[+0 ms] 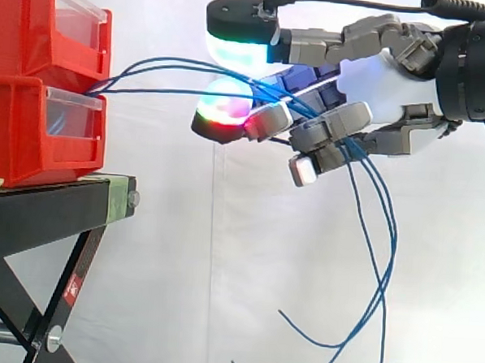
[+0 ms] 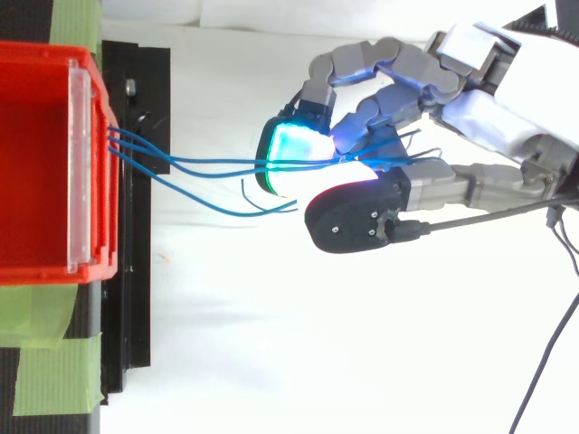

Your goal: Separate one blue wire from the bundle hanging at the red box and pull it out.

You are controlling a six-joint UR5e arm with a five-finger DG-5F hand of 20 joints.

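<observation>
Several blue wires (image 1: 150,90) in the side view, out of the front of the red box (image 1: 34,130) at the seam between its two stacked bins, running nearly level away from the box toward the hand (image 1: 386,83). Fingers (image 1: 266,120) curled and clamped on those wires well away from the box, glowing pads turned back toward it. Beyond the grip, slack tails dropping on the far side of the hand from the box, loose ends low, below the top of the black stand (image 1: 54,200) under the box. From above, same wires fanning out of the box's clear front lip and converging at a cyan-lit pad (image 2: 294,158); long axis straight from box to hand. One strand (image 2: 217,212) sagging apart from the rest, leaving the box beside them, but running on into the grip with them. Looks like more than one strand pinched, so not yet a clean separation. Judged from this: pull to go along the wires' own axis, directly away from the box, once all but one strand has been shed. Otherwise a risk of dragging the whole bundle out together, or of tugging the box forward on the stand.
</observation>
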